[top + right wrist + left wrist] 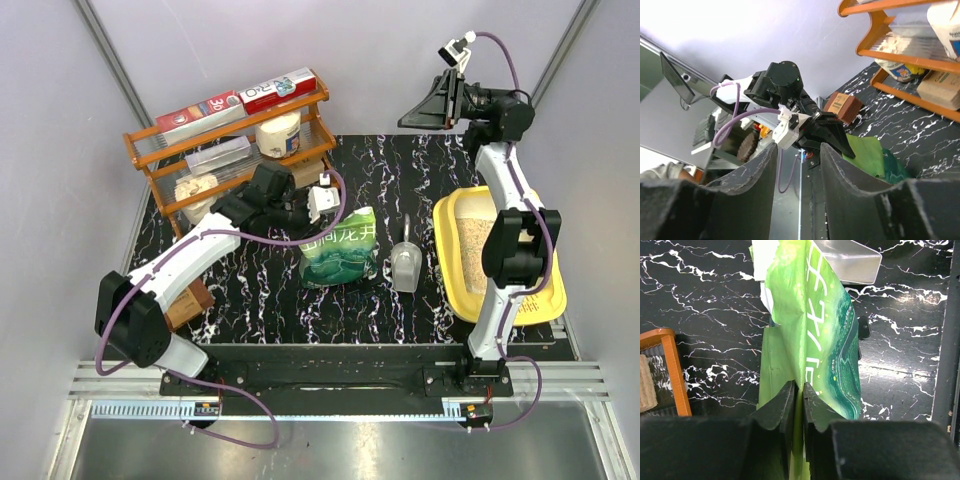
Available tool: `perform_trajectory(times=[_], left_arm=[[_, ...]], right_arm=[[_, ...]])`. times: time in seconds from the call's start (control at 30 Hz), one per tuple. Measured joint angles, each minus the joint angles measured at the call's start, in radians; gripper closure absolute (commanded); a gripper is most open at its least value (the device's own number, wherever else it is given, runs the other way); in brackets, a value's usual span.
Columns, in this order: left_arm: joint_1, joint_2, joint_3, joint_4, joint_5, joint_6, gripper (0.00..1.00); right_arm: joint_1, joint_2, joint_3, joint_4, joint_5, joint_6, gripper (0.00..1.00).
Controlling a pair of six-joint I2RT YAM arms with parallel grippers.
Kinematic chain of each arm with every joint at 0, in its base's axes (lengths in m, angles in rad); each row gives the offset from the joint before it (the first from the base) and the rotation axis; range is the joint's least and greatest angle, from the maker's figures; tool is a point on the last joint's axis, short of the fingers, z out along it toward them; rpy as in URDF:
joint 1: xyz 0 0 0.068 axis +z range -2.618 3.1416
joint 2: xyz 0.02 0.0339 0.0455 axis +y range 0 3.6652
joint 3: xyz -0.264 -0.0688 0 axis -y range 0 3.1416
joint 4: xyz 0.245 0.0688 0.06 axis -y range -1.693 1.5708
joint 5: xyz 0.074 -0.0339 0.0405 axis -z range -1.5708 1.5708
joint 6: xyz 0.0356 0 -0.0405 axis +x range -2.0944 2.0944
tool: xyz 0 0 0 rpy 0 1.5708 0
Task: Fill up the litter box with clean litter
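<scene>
The left pincer [797, 390] is clenched on the upper edge of the green pouch [342, 252], its two fingers pressed together with the foil pinched flat between them. The pouch is near the middle of the black marbled desk [260, 290]; I cannot tell whether its bottom rests on the desk or hangs just off it. Just right of the pouch lies the grey scoop [405, 262], its handle pointing away from the arm bases. Farther right of the pouch, past the scoop, is the yellow litter box [452, 215]. It is partly hidden by the right arm, and a layer of pale beige clean litter [478, 240] shows inside it. The right pincer [798, 150] is released, fingers apart with nothing between them, and held high in the air well beyond the pouch and to its right. Behind the pouch and to its left stands the orange rack [140, 155], loaded with boxes and jars
</scene>
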Motion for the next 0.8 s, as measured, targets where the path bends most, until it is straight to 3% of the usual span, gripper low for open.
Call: perform_trajectory(times=[0.07,0.13,0.17,0.2,0.37,0.5,0.6,0.67,0.8], left_arm=[[0.005,0.002,0.005,-0.01,0.01,-0.006,0.84],[0.006,0.003,0.009,-0.018,0.019,-0.011,0.83],[0.006,0.004,0.012,-0.022,0.024,-0.011,0.83],[0.006,0.005,0.016,-0.027,0.029,-0.013,0.82],[0.009,0.021,0.037,-0.04,0.046,-0.023,0.82],[0.009,0.042,0.061,-0.053,0.052,-0.03,0.82],[0.012,0.053,0.074,-0.063,0.057,-0.038,0.82],[0.012,0.059,0.082,-0.068,0.058,-0.041,0.82],[0.014,0.06,0.084,-0.069,0.058,-0.042,0.83]], right_arm=[[0.003,-0.002,0.031,0.005,0.0,0.0,0.47],[0.018,-0.006,0.045,0.004,-0.002,0.001,0.5],[0.027,-0.006,0.059,0.004,-0.004,0.0,0.06],[0.037,-0.006,0.075,-0.006,-0.004,-0.024,0.01],[0.079,-0.064,0.13,-0.215,-0.003,-0.225,0.0],[0.104,-0.05,0.314,-0.478,0.039,-0.437,0.0],[0.095,-0.068,0.401,-0.784,0.248,-0.711,0.0],[0.081,-0.104,0.415,-1.005,0.475,-0.958,0.0],[0.067,-0.239,0.215,-1.099,0.663,-1.331,0.0]])
